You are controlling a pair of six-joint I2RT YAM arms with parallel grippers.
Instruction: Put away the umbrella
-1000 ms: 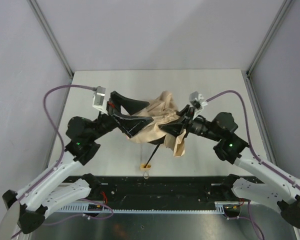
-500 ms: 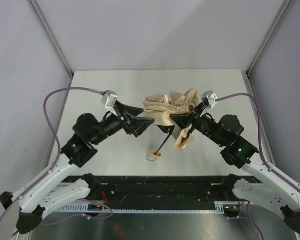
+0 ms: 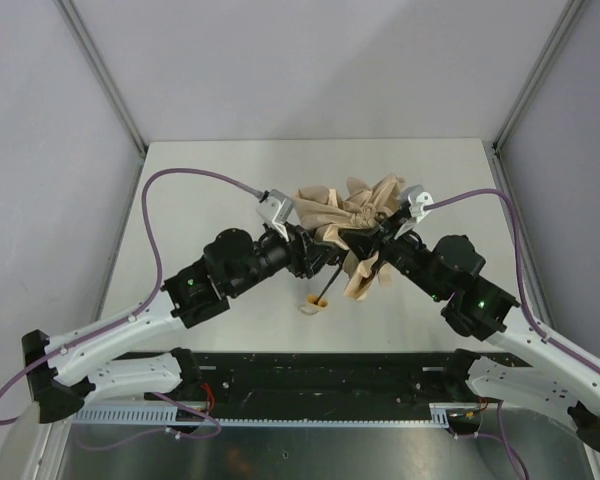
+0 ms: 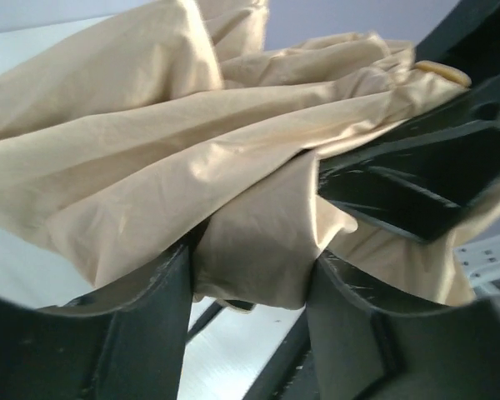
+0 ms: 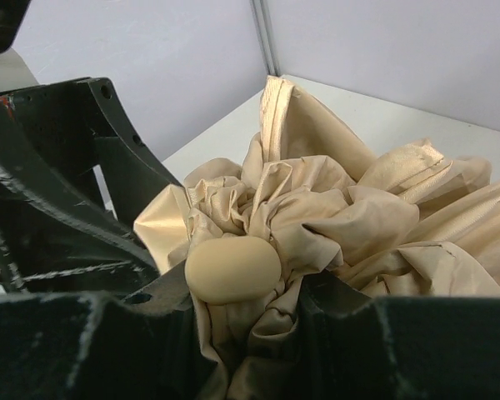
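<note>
The umbrella (image 3: pixel 342 212) is a bunch of crumpled beige fabric held over the middle of the table between both arms. Its thin dark shaft (image 3: pixel 326 285) slants down to the small tan handle (image 3: pixel 313 304) near the table's front edge. My left gripper (image 3: pixel 315 256) is closing on a fold of the fabric (image 4: pixel 250 242) from the left. My right gripper (image 3: pixel 368 240) is shut on the gathered fabric (image 5: pixel 350 217) from the right, with the rounded tan tip cap (image 5: pixel 233 268) lying just above its fingers (image 5: pixel 154 304). The two grippers are close together.
The white table (image 3: pixel 200 180) has metal frame posts at its back corners (image 3: pixel 130 135) and grey walls around it. A black rail (image 3: pixel 330 375) runs along the near edge by the arm bases. Purple cables (image 3: pixel 180 180) arc above each arm.
My left gripper has moved right to the umbrella and is closing on its fabric. The fabric is bunched tighter between the two grippers. The handle has stayed low near the front edge.
</note>
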